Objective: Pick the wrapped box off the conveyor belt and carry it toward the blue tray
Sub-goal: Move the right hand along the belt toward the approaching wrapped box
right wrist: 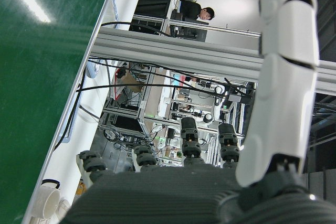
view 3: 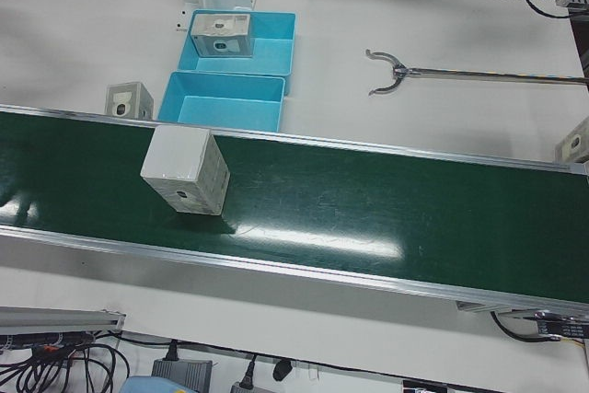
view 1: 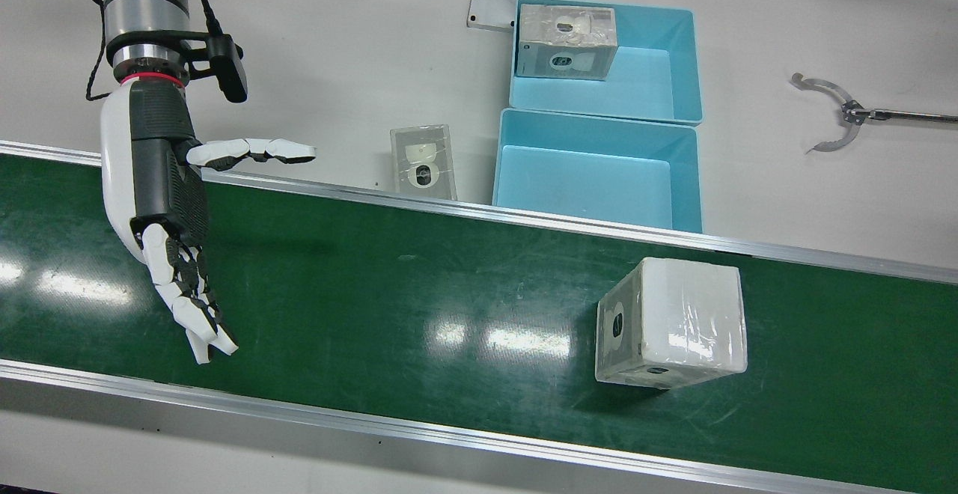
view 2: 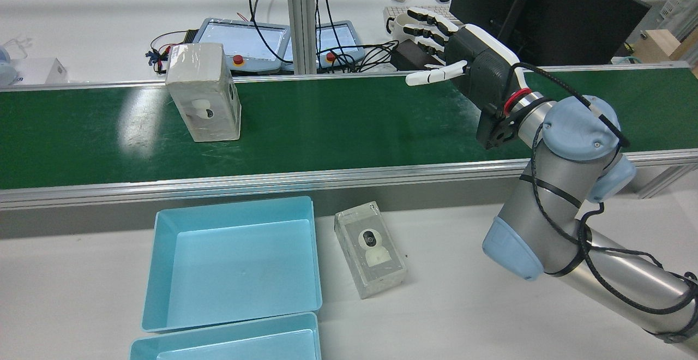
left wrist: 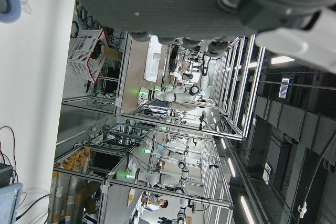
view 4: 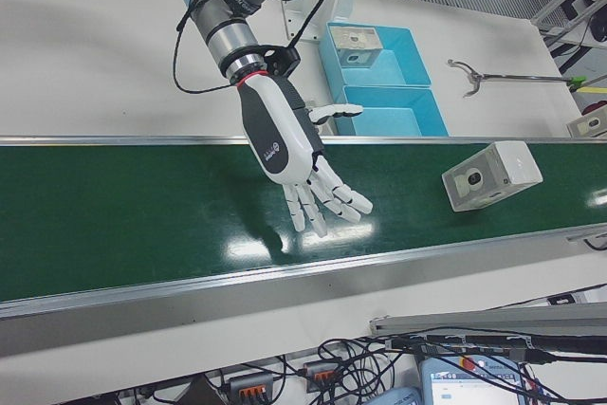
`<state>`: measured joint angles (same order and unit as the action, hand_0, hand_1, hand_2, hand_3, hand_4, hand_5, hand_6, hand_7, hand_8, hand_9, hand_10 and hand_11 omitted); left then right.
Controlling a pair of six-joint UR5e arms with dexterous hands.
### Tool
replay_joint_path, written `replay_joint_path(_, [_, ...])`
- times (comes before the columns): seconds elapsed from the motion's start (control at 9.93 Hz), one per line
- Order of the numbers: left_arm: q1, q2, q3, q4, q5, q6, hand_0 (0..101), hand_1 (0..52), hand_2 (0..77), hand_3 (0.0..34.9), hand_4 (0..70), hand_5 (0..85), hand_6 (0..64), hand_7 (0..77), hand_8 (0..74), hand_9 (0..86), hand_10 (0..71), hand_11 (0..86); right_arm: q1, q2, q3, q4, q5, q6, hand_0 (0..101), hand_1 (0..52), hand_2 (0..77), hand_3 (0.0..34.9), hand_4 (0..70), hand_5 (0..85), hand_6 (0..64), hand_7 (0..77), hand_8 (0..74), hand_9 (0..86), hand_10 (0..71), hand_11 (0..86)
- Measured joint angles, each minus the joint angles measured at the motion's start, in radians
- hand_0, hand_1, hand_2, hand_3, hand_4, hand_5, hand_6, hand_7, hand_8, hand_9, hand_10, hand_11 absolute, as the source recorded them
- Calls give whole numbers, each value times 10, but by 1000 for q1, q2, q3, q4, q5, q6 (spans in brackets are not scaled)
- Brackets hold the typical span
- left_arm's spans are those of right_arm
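1. We see the right hand (view 1: 168, 202) above the belt (view 1: 374, 307), fingers (view 1: 191, 307) spread apart and holding nothing.
2. The wrapped box (view 1: 671, 323) stands on the belt, well apart from the right hand, at the right of the front view.
3. In the rear view the box (view 2: 204, 99) sits at the left and the right hand (view 2: 463, 65) at the right.
4. Two blue trays lie on the bench (view 1: 359, 52) beside the belt: the near tray (view 1: 599, 168) is empty, and the far tray (view 1: 658, 67) holds a second box (view 1: 566, 41).
5. A third box (view 1: 423, 161) lies on the bench just left of the near tray.
6. We see only the underside of the left hand (left wrist: 210, 3) in its own camera; we cannot tell its finger state.
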<state>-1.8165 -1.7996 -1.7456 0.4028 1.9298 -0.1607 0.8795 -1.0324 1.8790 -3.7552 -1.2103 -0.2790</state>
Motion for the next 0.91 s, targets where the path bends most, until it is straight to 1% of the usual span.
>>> replay_joint_path(0.1, [0,0,0,0,0,0,0,0,5,0,0,5,0,5,5,0,0,0,0,0,0,0,0,0,463,115,158,302,22,158,0,164,27,71,38,65])
replay_joint_path(0.2, [0,0,0,0,0,0,0,0,5,0,0,5,0,5,5,0,5,0,1,1,-1,0,0,0,460,125,131,302,22,158,0,164,16,71,38,60])
replay_joint_path(0.6, [0,0,0,0,0,0,0,0,5,0,0,5,0,5,0,0,0,0,1,1,-3,0,0,0,459,125,142,303,22,158,0,169,16,71,38,60])
replay_joint_path(0.91, [0,0,0,0,0,0,0,0,5,0,0,5,0,5,0,0,0,0,1,16,-18,1,1,0,459,125,147,302,22,158,0,169,16,71,38,60])
